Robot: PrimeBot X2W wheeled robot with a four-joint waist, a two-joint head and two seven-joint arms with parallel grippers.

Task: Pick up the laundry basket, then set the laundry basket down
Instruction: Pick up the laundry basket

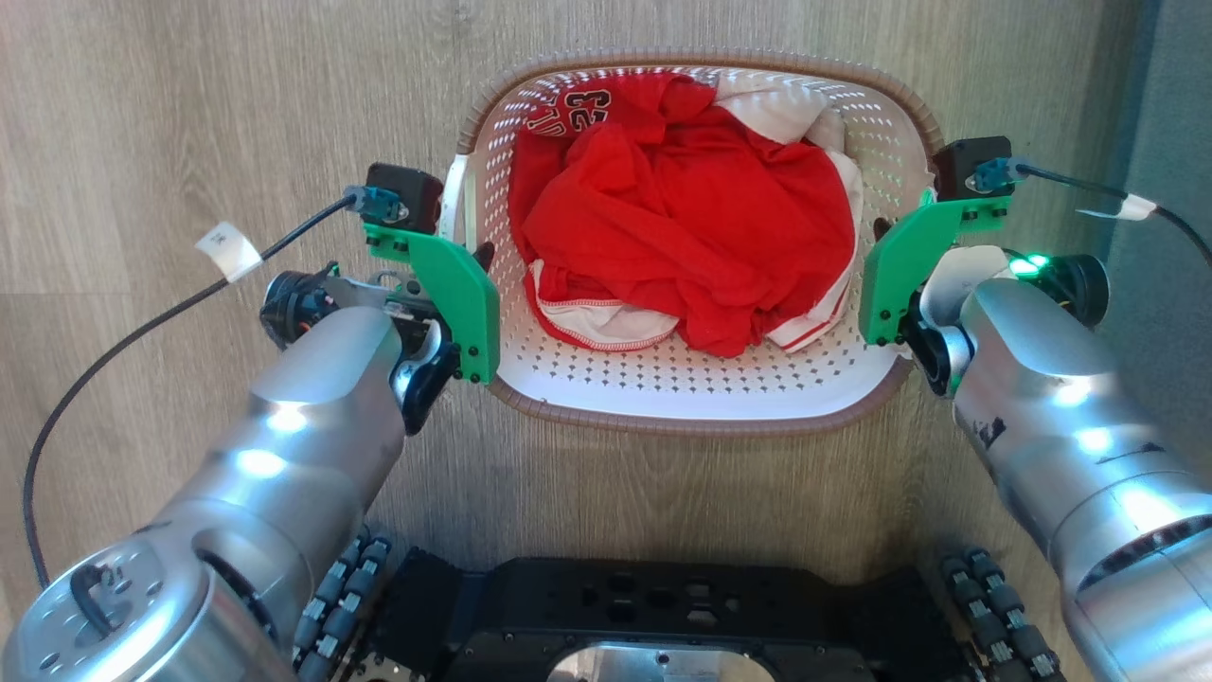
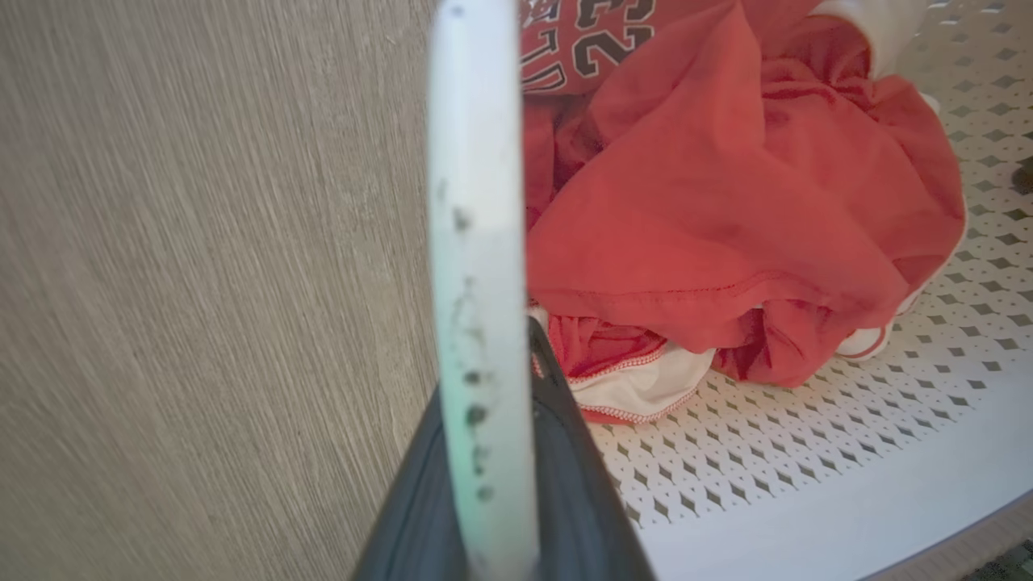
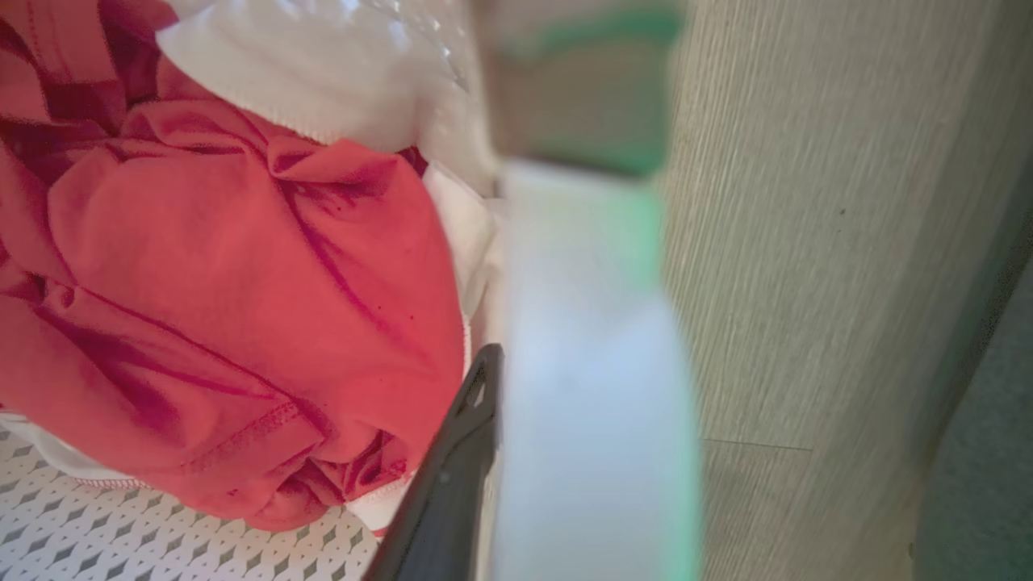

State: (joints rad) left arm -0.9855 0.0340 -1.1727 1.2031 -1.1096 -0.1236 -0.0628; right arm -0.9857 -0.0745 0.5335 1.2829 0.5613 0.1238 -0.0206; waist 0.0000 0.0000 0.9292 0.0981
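The laundry basket [image 1: 701,423] is white and perforated with a brown rim, and sits on the wood floor straight ahead of me. Red clothes [image 1: 682,218] and white ones lie heaped inside. My left gripper [image 1: 476,254] is at its left side. In the left wrist view the white handle [image 2: 476,242] runs up between my dark fingers [image 2: 565,420], which press against it. My right gripper [image 1: 885,229] is at the basket's right side. In the right wrist view one dark finger [image 3: 452,468] lies against the inner face of the blurred white handle [image 3: 593,363]; the other finger is hidden behind it.
My black wheeled base [image 1: 653,597] stands just below the basket. Wood floor [image 1: 189,114] surrounds the basket, and a grey-green surface [image 1: 1169,142] borders it at the far right. A black cable [image 1: 142,327] trails from the left wrist across the floor.
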